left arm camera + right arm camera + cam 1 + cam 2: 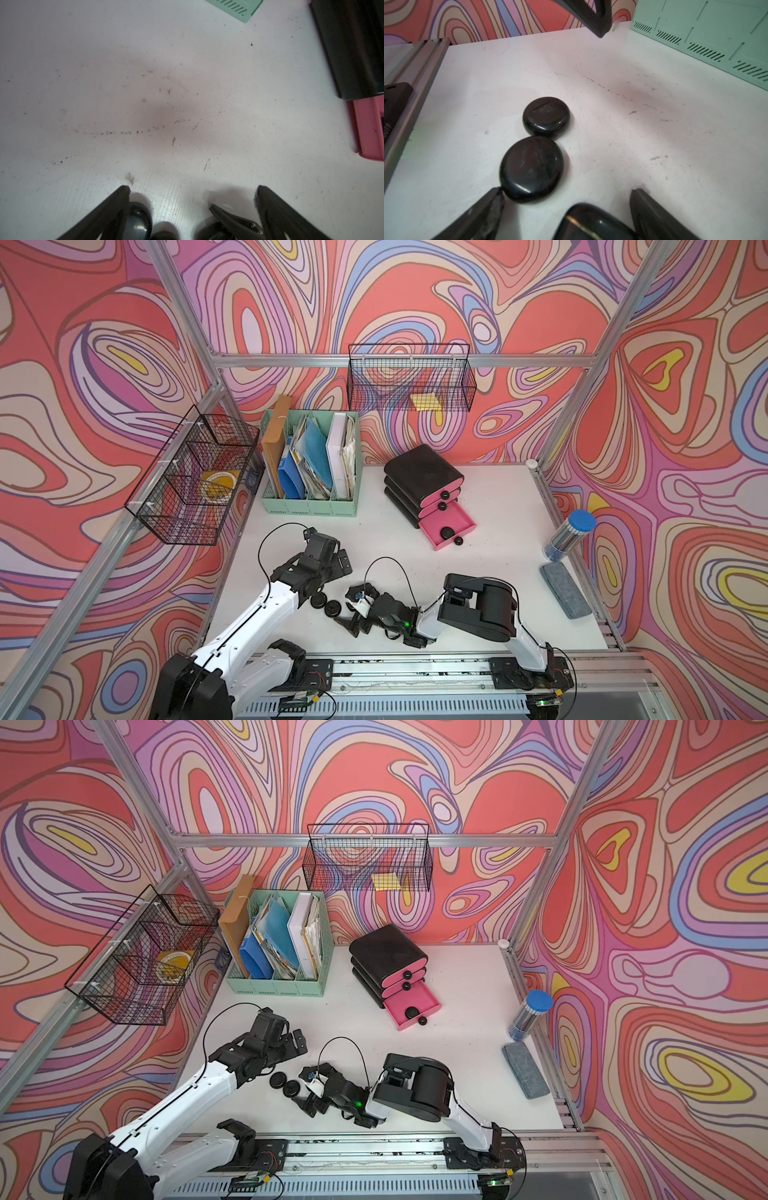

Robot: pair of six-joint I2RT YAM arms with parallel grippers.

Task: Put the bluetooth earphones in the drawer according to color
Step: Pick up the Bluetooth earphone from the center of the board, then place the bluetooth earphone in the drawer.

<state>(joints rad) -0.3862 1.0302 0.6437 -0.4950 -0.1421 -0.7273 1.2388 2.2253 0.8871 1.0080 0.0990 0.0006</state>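
Right gripper (568,190) low, jaws wide apart, beside 2 black earphone cases (531,168)

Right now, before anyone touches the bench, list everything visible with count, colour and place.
drawer cabinet: one, black with pink fronts, back centre; bottom drawer open.
earphone cases: four, black; two side by side near left, one beside them, one in the open drawer.
file organizer: one, mint green, back left.
wire baskets: two, black; left wall, back wall.
yellow items: two, one per basket.
tube: one, blue-capped, right edge.
flat block: one, grey, right edge.
table: one, white.
left gripper: black, open, beside the paired cases.
right gripper: black, open, straddling the third case.
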